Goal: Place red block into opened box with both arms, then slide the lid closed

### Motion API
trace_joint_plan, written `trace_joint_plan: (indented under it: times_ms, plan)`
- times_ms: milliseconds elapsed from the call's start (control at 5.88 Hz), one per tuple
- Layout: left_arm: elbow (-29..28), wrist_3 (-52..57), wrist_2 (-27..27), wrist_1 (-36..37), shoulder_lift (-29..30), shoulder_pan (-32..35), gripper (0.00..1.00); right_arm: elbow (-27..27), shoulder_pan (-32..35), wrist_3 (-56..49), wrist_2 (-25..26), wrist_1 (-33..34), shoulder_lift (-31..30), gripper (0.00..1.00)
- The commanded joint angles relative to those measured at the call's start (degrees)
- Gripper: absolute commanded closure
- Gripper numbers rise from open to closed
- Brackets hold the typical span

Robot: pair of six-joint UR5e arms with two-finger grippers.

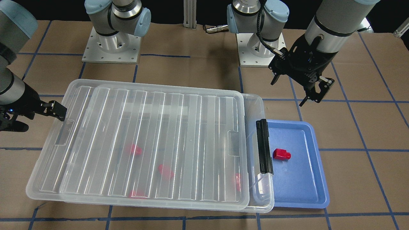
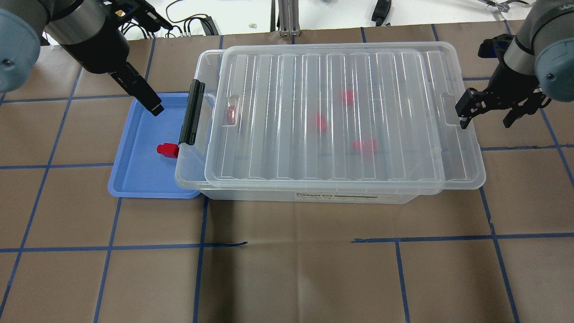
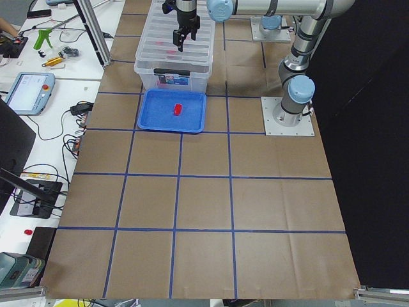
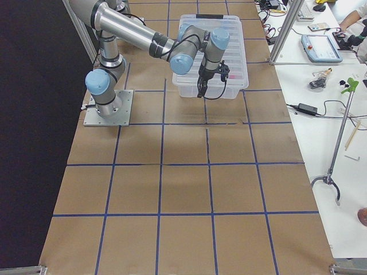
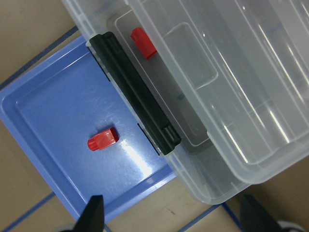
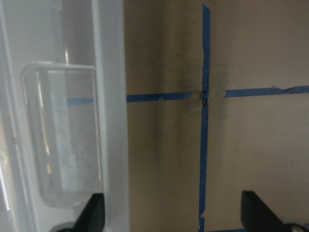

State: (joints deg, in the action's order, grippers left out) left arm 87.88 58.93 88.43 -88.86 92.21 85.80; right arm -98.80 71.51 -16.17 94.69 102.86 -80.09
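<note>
My left tool (image 5: 175,215) hangs open and empty above the blue tray (image 5: 43,125), its two fingertips spread wide at the bottom of the wrist view. The red block (image 5: 103,139) lies on its side on the tray floor, just ahead of the tool and a little toward one fingertip. It is near the black latch bar (image 5: 135,92) but not touching it. Its long axis runs nearly along the line between my fingertips, nub pointing away from the latch, so I judge a wrist turn is needed before closing across its narrow sides. The left arm is plainly the nearer one. Beyond the latch the box (image 2: 314,195) sits on the counter (image 2: 287,269), with other red blocks (image 2: 364,146) inside. The lid (image 2: 291,134) is slid toward the right arm's end, leaving a narrow open strip by the latch. My right tool (image 2: 488,114) is likewise open and empty, beside the lid's overhanging edge; whether it touches, I cannot tell.
</note>
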Motion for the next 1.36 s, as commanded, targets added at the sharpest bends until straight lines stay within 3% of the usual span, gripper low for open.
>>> trace_joint_plan:
  times_ms: [0, 511, 851, 1021, 1191]
  plan:
    - [1.1, 25.6, 6.4, 0.3, 0.5, -0.6, 0.02, 0.0, -4.5, -5.6, 0.4, 0.3, 0.1, 0.0]
    - [2.6, 31.6, 6.1, 4.8, 2.4, -2.6, 0.02, 0.4, -10.5, -13.4, 3.2, 0.4, 0.0, 0.0]
    - [6.7, 40.9, -0.7, 12.6, 7.1, -9.2, 0.02, 0.8, -13.4, -16.7, 4.5, 0.3, -0.4, 0.0]
    - [8.7, 45.9, -0.7, 14.2, 10.3, -10.2, 0.02, 0.9, -13.4, -16.5, 4.9, 0.1, -1.0, 0.0]
    - [10.4, 52.8, -0.5, 20.4, 14.0, -10.4, 0.02, 3.0, -13.1, -15.1, 4.6, -0.9, -2.8, 0.0]
